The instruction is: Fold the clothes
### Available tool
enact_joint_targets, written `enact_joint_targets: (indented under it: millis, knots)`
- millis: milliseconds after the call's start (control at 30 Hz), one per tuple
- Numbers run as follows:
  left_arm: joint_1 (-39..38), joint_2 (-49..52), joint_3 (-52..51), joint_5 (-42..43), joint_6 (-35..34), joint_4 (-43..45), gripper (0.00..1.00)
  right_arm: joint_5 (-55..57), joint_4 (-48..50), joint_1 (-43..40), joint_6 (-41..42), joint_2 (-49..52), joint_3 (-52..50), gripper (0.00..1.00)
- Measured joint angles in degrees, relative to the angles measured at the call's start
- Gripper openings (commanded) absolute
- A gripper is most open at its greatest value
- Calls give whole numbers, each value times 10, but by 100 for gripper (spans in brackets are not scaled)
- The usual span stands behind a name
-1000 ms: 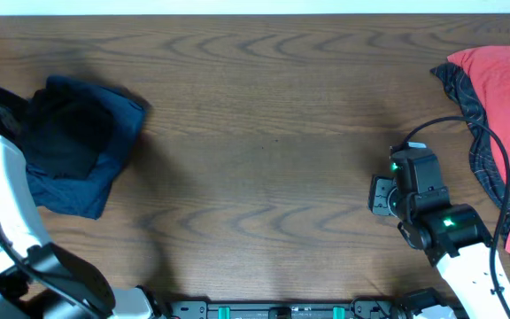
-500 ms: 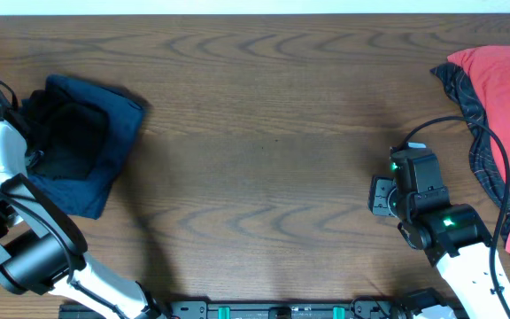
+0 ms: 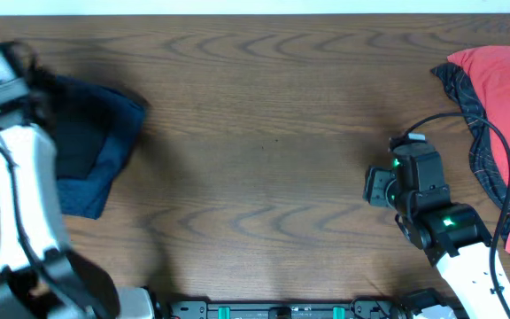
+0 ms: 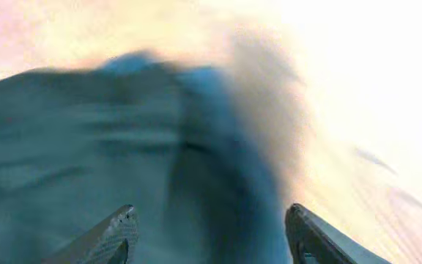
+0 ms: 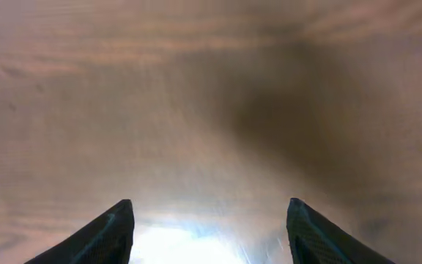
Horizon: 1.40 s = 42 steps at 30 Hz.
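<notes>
The clothes lie in two heaps. At the left, a black shirt [image 3: 71, 140] sits folded on a navy garment [image 3: 104, 182]. A red garment [image 3: 503, 80] and a dark plaid one [image 3: 475, 142] are piled at the right edge. My left gripper [image 4: 211, 216] is open high above the dark blue fabric [image 4: 123, 161], with nothing between its fingers; the view is motion-blurred. In the overhead view the left arm [image 3: 20, 177] covers the stack's left side. My right gripper [image 5: 211, 209] hangs open over bare wood [image 5: 196, 88], left of the red heap, and shows from above as the right gripper [image 3: 374, 188].
The wooden table [image 3: 264, 133] spans the view, and its far edge runs along the top. A black cable [image 3: 494, 151] loops from the right arm over the plaid cloth. A rail with green lights [image 3: 282, 310] lies along the near edge.
My left gripper has opened and swung toward the table's far edge beside the black and navy stack. The right gripper has opened slightly and edged forward.
</notes>
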Motion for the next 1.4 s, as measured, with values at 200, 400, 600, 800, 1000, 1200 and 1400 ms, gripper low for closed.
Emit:
enact_joint_targets:
  millis: [200,400,600,800,1000,1200,1400]
  knots:
    - [-149,-33,7,11,56,-88,98,-12,124,-3,-43,28,1,77]
    - [-232,-29,5,14,71,-284,98,-80,141,-44,-71,59,2,99]
    - [-273,-30,0,11,71,-406,100,-106,76,-74,-77,39,2,99]
    - [-334,-111,-93,-30,63,-353,100,-76,-6,-74,-71,-61,2,99]
    - [-376,-343,-231,-88,42,-208,98,-26,-29,-74,-66,-199,0,99]
    - [-378,-533,-345,-112,41,-88,98,18,-29,-74,-56,-305,-21,99]
    - [-378,-588,-372,-116,41,-75,98,42,-82,-74,-49,-313,-57,99]
